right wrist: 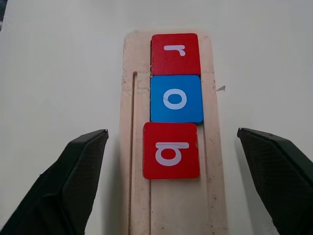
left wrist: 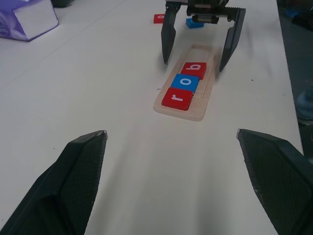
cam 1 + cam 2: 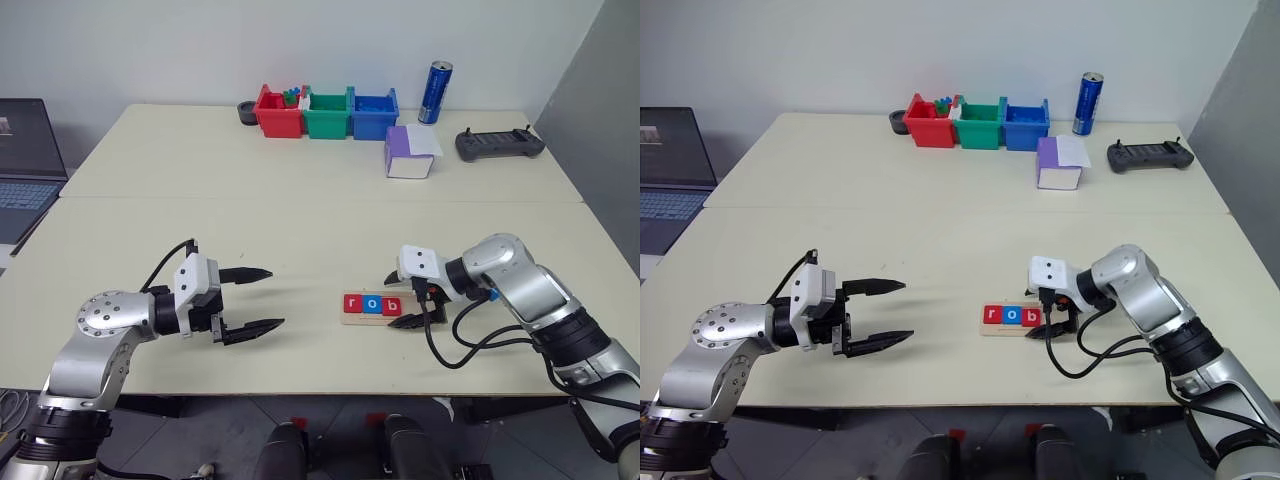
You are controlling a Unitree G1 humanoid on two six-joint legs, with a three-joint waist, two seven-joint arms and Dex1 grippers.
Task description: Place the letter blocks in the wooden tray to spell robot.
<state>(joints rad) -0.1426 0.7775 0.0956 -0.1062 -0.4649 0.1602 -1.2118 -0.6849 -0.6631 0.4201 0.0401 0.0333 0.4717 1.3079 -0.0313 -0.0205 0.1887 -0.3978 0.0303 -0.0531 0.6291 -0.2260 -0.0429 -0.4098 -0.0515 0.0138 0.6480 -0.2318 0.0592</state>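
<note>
Tabletop [image 3: 300, 230]: both end effectors gape empty, the right end effector [image 3: 405, 300] masking the wooden tray [image 1: 173, 205]'s far end.

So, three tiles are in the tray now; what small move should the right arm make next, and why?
Probably keep the right gripper at the wooden tray and close it to straighten the crooked b tile. Its fingers stand open around the b tile, which lies in the tray after r and o but sits out of line with them.

The pale table [image 3: 250, 220] carries the wooden tray [image 3: 350, 319], three bins [image 3: 326, 113], a can [image 3: 435, 92] and a controller [image 3: 499, 144].
</note>
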